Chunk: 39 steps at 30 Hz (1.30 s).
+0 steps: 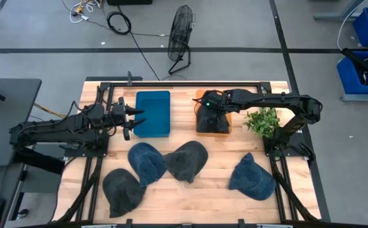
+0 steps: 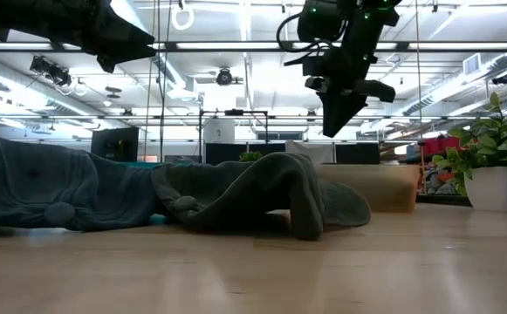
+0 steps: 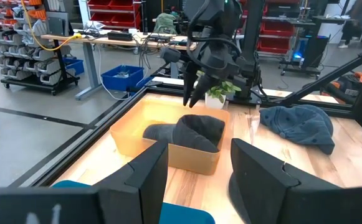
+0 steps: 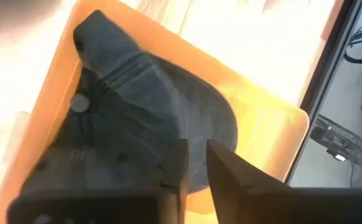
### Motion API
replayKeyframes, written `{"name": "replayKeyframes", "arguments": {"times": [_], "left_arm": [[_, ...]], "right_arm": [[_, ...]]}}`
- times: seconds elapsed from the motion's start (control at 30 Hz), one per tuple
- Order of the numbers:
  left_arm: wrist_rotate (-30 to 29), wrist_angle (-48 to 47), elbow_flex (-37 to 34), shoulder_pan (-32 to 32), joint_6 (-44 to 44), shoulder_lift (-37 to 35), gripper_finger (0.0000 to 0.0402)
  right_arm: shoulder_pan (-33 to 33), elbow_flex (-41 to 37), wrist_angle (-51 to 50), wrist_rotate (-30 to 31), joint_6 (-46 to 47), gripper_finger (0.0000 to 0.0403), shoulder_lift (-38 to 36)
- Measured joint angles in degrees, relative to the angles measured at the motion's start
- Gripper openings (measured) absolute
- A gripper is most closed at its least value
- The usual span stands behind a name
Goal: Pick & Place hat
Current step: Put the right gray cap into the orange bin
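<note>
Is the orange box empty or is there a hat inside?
There is a hat inside. A dark cap lies in the orange bin, filling most of it, with the right gripper above it.

orange bin (image 1: 227, 120) mostly hidden by hat (image 1: 210, 121)

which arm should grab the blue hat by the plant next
Right. The right hand hangs over the orange bin, on the blue hat's side; the left hand is by the blue bin.
</note>
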Motion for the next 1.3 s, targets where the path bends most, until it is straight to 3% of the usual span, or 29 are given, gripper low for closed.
{"name": "replayKeyframes", "arguments": {"times": [0.23,0.4,0.6,0.83,1.07,1.3], "left_arm": [[0.00,0.00,0.00,0.00,0.00,0.00,0.0179],[0.00,0.00,0.00,0.00,0.00,0.02,0.0179],[0.00,0.33,0.00,0.00,0.00,0.02,0.0179],[1.13,0.67,0.00,0.00,-2.19,0.56,0.0179],[5.03,0.72,3.18,-1.40,-2.60,2.73,0.0179],[5.09,-4.07,8.68,-5.81,-2.51,5.32,0.0179]], "right_arm": [[0.19,0.00,1.54,1.24,2.79,0.0123,0.00],[2.24,0.58,0.76,6.52,3.06,0.0143,0.00],[6.63,5.68,-0.48,5.30,12.10,0.0144,-0.04],[11.24,12.31,-2.13,-4.96,33.81,0.0142,-0.04],[14.96,13.20,-5.38,-5.46,41.69,0.0126,-0.04],[18.49,13.22,-9.64,-4.55,46.23,0.0108,-0.04]]}}
